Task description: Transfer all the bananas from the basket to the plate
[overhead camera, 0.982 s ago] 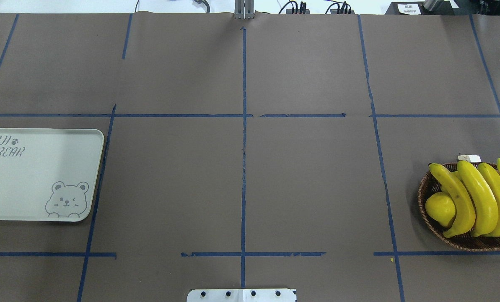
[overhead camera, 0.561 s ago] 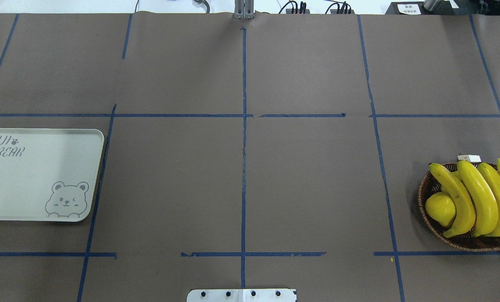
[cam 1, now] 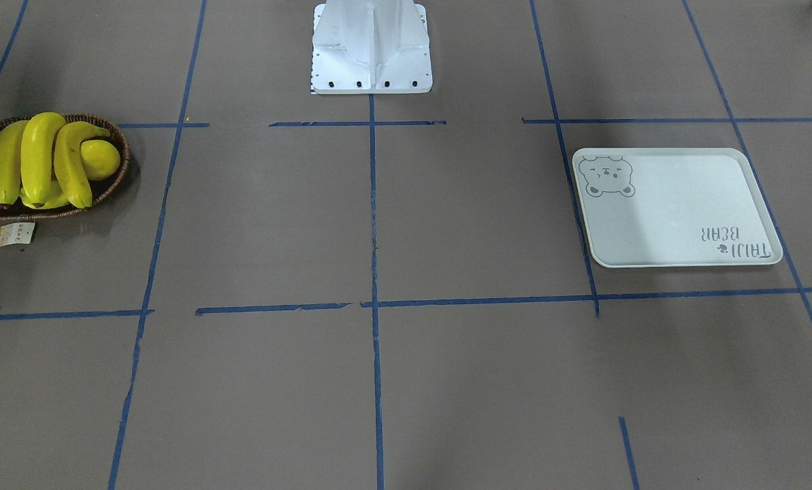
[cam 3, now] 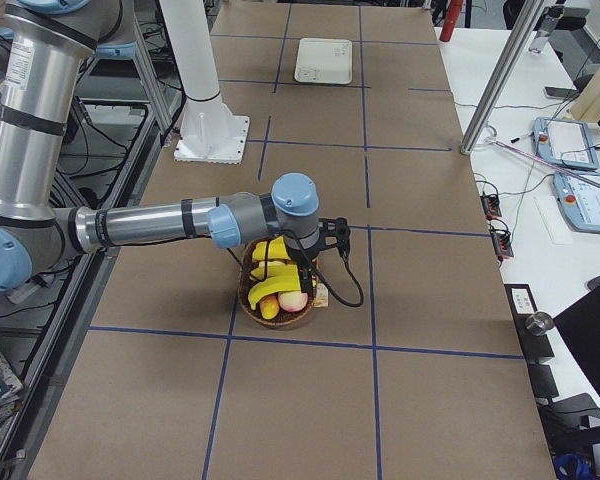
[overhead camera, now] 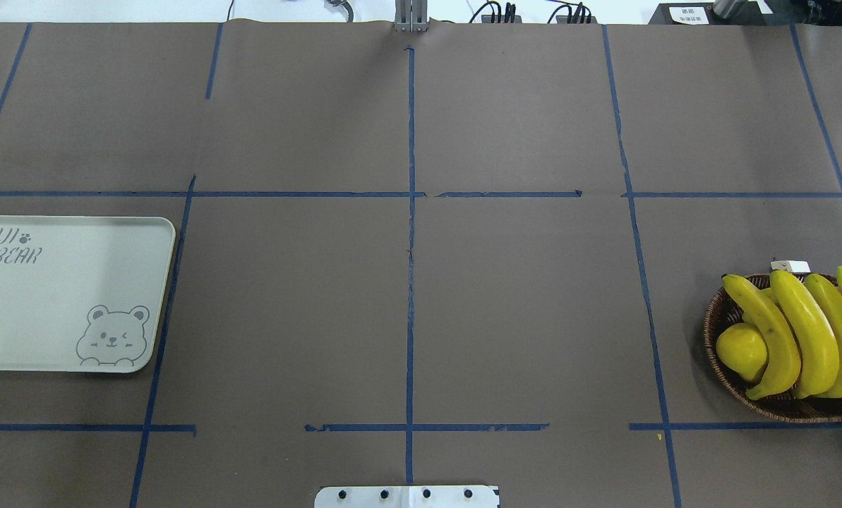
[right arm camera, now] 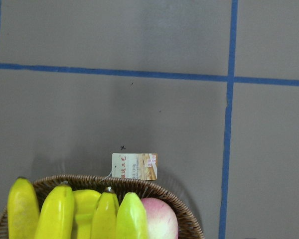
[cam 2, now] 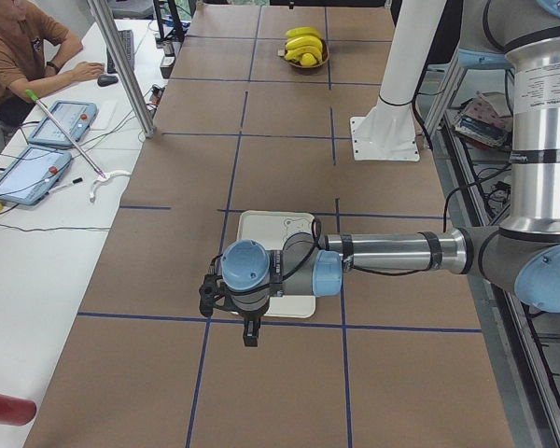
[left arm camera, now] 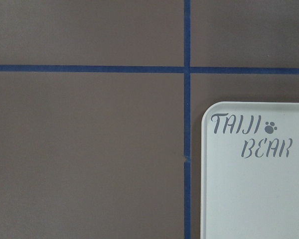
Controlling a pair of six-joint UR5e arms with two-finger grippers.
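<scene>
Overhead exterior view, from its left: the plate [overhead camera: 53, 296] lies bare on the surface [overhead camera: 406, 303], and no arm shows here. In the exterior left view the left claw [cam 2: 250, 334] hangs over the plate's edge, so the plate sits just below it and a little to one side. I cannot tell whether this claw is released or clenched.

Far to the right, the basket [overhead camera: 780, 408] holds all four bananas [overhead camera: 805, 331] side by side, with a lemon [overhead camera: 742, 351] against the one nearest the plate. The exterior right view puts the right claw [cam 3: 302, 282] directly above them. Its state cannot be told either. Its wrist camera catches the basket's paper tag [right arm camera: 134, 166] and a pink fruit [right arm camera: 159, 219] among the banana tips.

No banana has been moved, so the task is at its first pick. The next move probably calls for the right claw to drop onto one banana, close across its middle and lift it clear of its neighbours. The plate is well apart from this claw, so a long carry or a hand-over looks likely.
</scene>
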